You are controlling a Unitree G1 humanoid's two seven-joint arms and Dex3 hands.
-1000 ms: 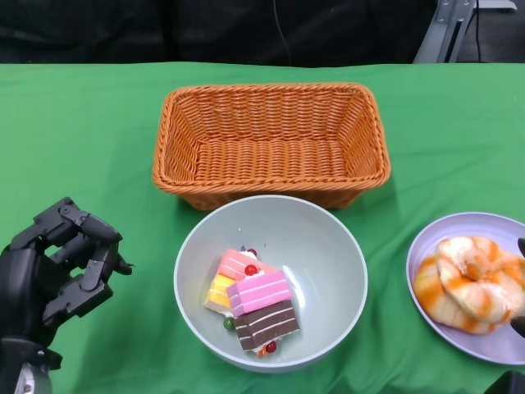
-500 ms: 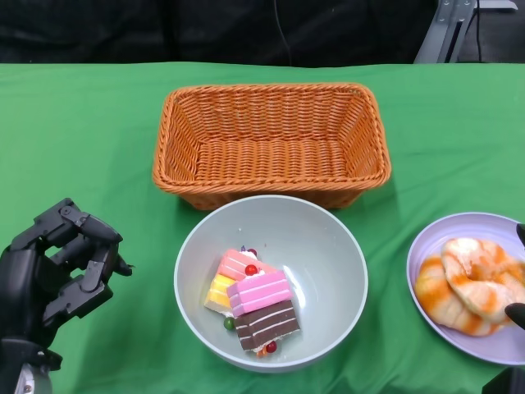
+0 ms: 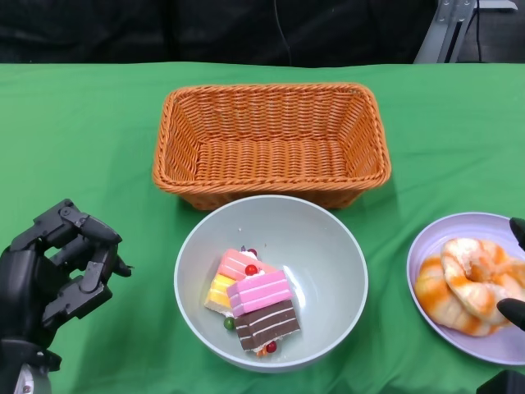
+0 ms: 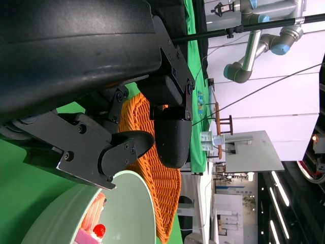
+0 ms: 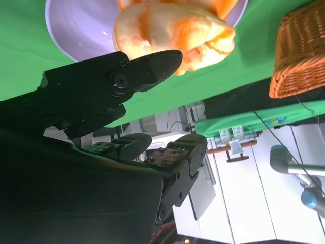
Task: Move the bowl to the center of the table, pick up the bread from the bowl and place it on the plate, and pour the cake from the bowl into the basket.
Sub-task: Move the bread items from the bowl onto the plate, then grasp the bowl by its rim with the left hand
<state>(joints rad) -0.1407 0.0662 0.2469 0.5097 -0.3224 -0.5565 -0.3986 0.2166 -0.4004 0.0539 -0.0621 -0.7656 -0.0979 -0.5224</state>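
A green table (image 3: 82, 139) carries the basket (image 3: 271, 139), bowl (image 3: 328, 271) and plate (image 3: 431, 246).

In the head view, the picture's edge cuts off most of the right hand (image 3: 517, 275) beside the plate (image 3: 435, 246); only two dark fingertips show, and whether they touch the bread (image 3: 467, 283) cannot be told. The plate's outer rim is cut off too. The left hand (image 3: 57, 271), well apart from the bowl (image 3: 328, 246), loses its wrist at the bottom edge. In the bowl, the cake (image 3: 250, 300) pieces overlap and hide small round pieces beneath. In the left wrist view, the hand covers part of the basket (image 4: 162, 188).
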